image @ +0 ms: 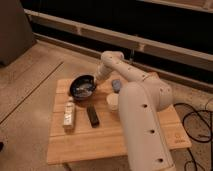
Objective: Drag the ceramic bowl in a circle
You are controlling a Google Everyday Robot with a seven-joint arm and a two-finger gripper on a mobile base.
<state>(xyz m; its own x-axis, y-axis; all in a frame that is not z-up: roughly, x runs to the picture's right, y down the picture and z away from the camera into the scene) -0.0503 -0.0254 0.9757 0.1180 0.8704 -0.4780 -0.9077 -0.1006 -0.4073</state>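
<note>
The ceramic bowl [82,87], dark and shallow with a glossy bluish inside, sits on the wooden table [145,135] at its far left part. My gripper [96,78] reaches down from the white arm [131,80] onto the bowl's far right rim and is shut on that rim. The wrist hides where the gripper meets the rim.
A small white cup [113,101] stands just right of the bowl, with a blue object [116,85] behind it. A pale bottle [68,114] and a black oblong object [92,116] lie in front of the bowl. Cables [197,120] trail on the floor at right.
</note>
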